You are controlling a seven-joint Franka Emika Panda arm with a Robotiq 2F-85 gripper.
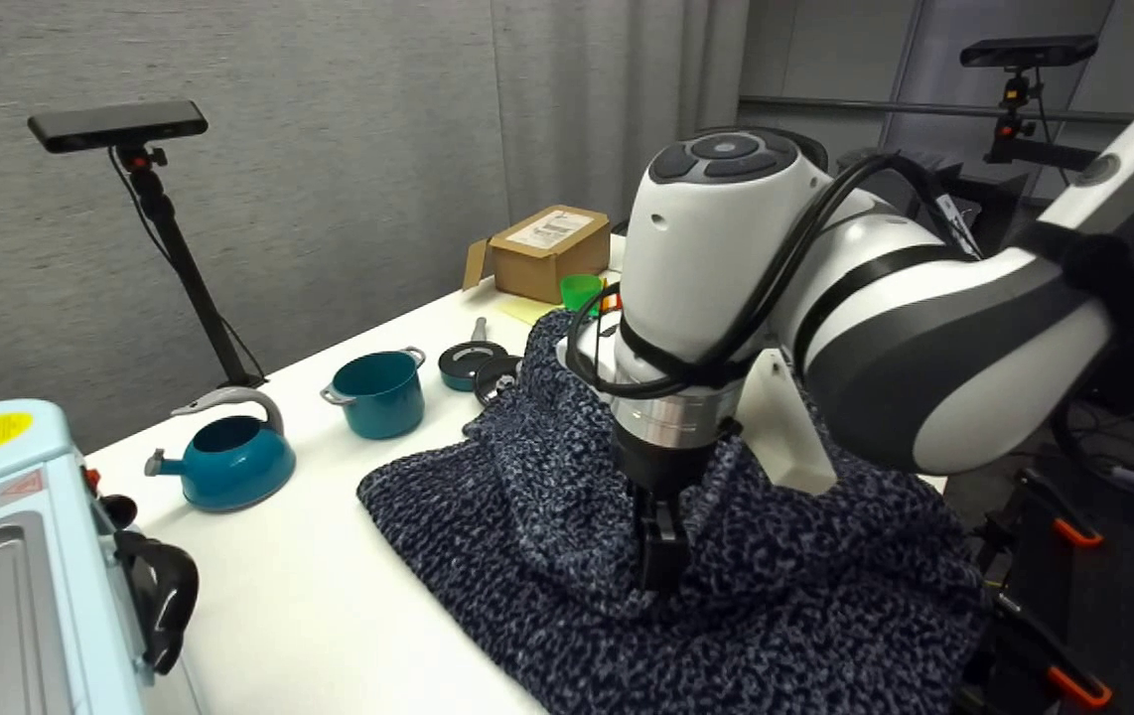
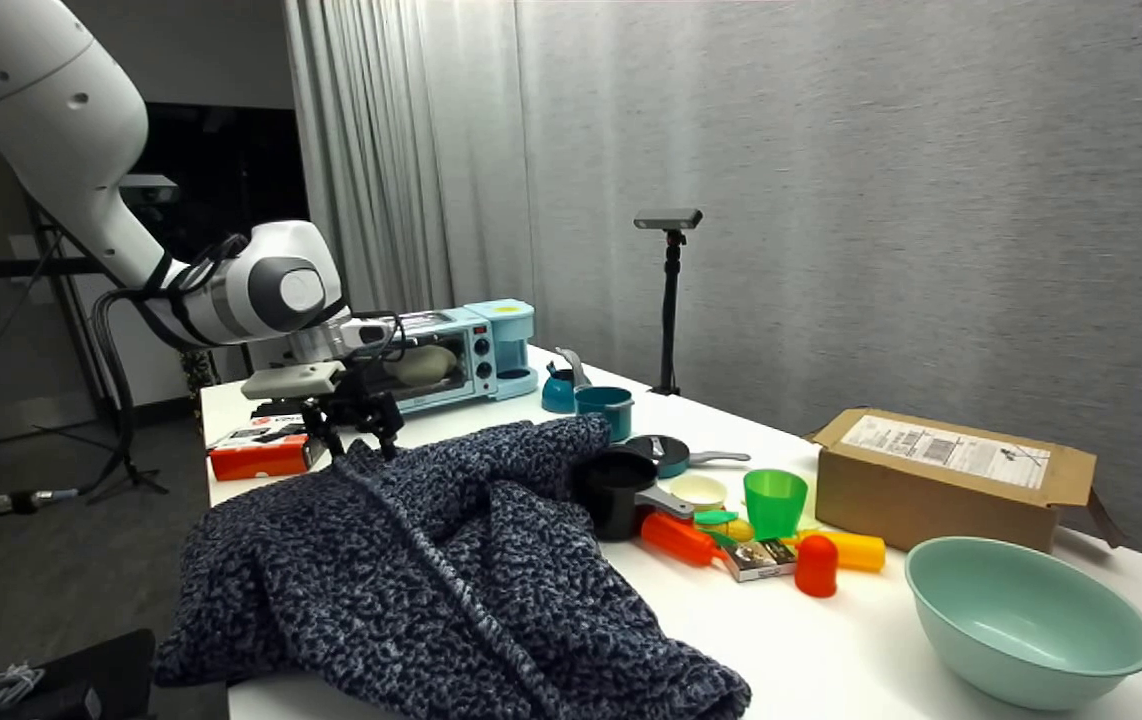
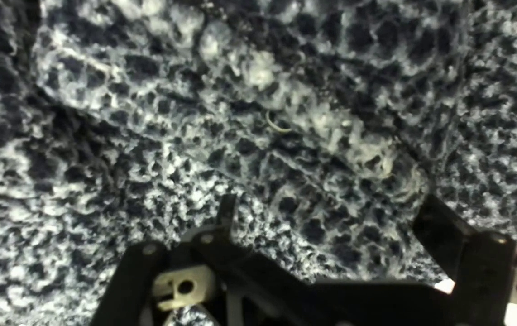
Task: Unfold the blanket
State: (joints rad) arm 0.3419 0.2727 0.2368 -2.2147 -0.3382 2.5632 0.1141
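Observation:
The dark navy-and-grey speckled blanket lies heaped and rumpled over the white table in both exterior views. Part of the blanket hangs past the table's edge, and a long raised ridge runs across it. My gripper points down at the blanket's end nearest the orange-and-white box. In the wrist view the gripper is open, its fingers wide apart. A thick fold of the knit cloth rises between them, with one finger close against it; whether they touch I cannot tell.
Beside the blanket stand a black pot, a teal pot and a teal kettle. A light-blue toaster oven and an orange-and-white box are near the arm. A cardboard box and pale green bowl sit further along.

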